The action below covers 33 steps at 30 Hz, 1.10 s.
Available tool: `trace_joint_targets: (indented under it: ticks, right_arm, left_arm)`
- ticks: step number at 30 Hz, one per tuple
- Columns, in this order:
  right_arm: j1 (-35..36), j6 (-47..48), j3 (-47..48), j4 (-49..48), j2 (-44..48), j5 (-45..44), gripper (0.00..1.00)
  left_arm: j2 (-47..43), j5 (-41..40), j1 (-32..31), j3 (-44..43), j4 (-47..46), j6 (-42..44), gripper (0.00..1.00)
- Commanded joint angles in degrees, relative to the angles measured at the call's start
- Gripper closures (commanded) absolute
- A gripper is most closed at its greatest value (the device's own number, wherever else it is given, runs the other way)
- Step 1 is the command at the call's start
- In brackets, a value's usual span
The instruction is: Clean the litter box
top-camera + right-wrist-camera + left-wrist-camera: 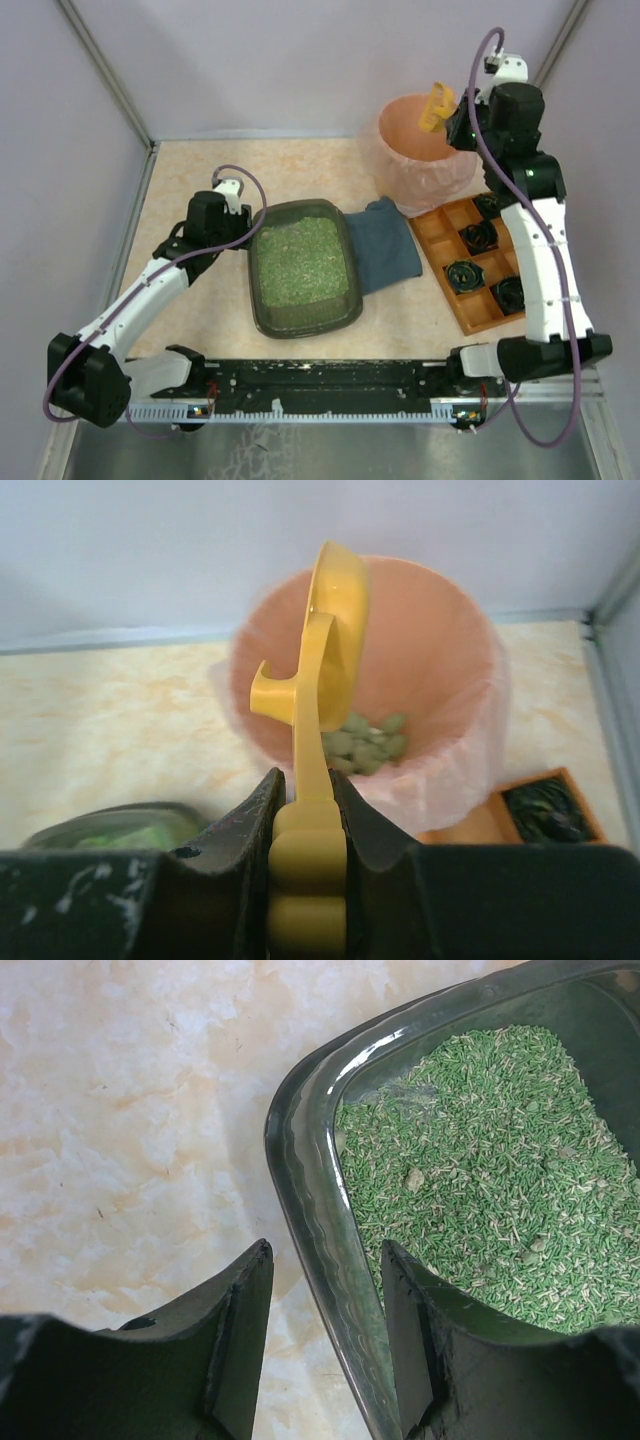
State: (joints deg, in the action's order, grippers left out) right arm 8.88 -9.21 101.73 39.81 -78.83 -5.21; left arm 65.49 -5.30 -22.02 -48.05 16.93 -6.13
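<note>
Nearest us, our left gripper (325,1345) stands apart, its jaws straddling the rim of the litter box (310,1190) (mid-table, just beside the blue cloth (385,255)). Farther back, our right gripper (305,805) is clamped on the yellow scoop (335,620) over the pink-lined bin (455,670).

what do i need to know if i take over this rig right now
Left end effector: open, straddling the rim of the litter box.
Right end effector: shut on the yellow scoop, tipped over the pink-lined bin.
Done: green clumps lie in the bin.
To do: a few pale lumps show in the litter; probably scoop again.
</note>
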Motion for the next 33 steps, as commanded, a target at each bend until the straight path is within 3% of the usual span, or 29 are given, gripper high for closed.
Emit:
trace_joint_targets:
  ticks: [1, 6, 9, 20, 33]
  right_arm:
    - [0.5, -8.6, -2.7, -9.4, 6.8, 15.1, 1.0]
    - [1.4, -18.7, -9.6, -11.9, 8.3, 26.3, 1.0]
    - [4.5, -22.3, -14.1, -12.4, 9.5, 26.9, 1.0]
    - [21.2, -29.5, -23.4, -9.9, 8.1, 20.8, 1.0]
    - [28.4, -34.3, -23.4, -5.8, -3.3, 13.2, 1.0]
  left_arm:
    - [0.4, 0.6, -0.2, -1.8, 0.5, 0.2, 0.46]
    - [0.5, 0.6, -0.1, -1.8, 0.6, 0.3, 0.46]
    - [0.8, 0.7, -0.1, -1.8, 0.6, 0.2, 0.46]
    - [3.2, 1.1, -0.1, -2.8, 1.7, -0.2, 0.47]
    - [5.3, 4.2, -0.1, -3.4, 2.4, 0.1, 0.5]
